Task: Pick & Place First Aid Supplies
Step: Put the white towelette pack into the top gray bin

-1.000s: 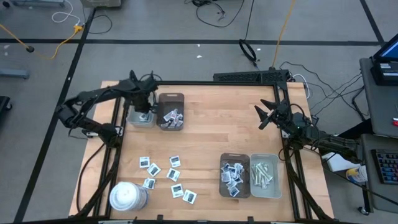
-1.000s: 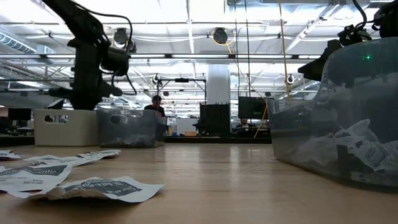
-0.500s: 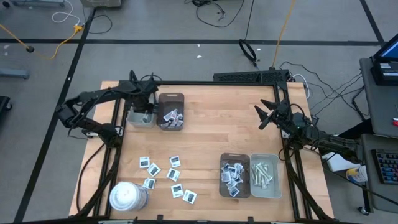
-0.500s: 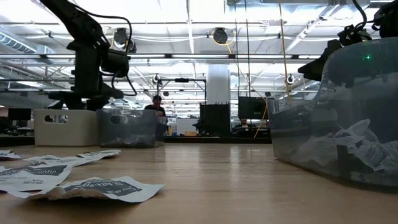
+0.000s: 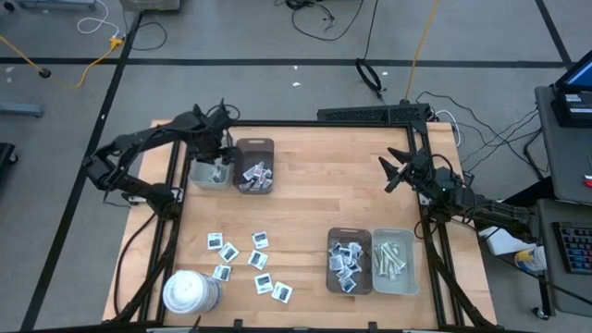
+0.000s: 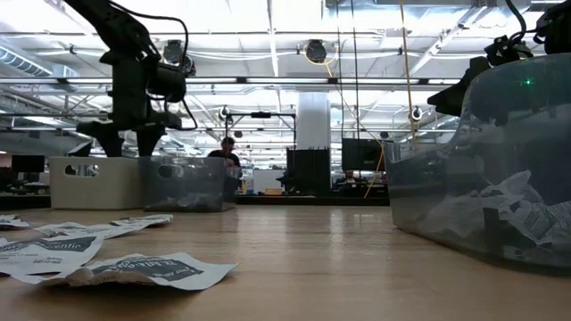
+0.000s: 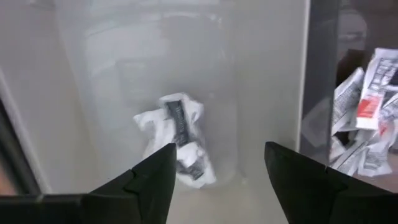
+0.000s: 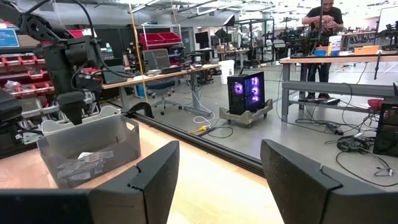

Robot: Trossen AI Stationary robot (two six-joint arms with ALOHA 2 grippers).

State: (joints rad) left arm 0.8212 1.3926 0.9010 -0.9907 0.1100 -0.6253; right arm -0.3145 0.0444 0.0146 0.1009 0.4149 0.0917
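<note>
We see a pale wood worktop [image 5: 305, 199] on a grey floor [image 5: 277, 37] lined with dark tape and cables. The left claw [image 5: 215, 154] hangs open and empty over the white tray [image 5: 200, 176], where one crumpled packet [image 7: 177, 140] lies. Loose packets [image 5: 250, 261] sit near the white cylinder [image 5: 190, 292]. The right claw [image 5: 396, 171], open and empty, waits at the worktop's right edge.

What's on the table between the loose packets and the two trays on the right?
Nothing; in the high view, bare wood separates the loose packets from the brown tray.
</note>
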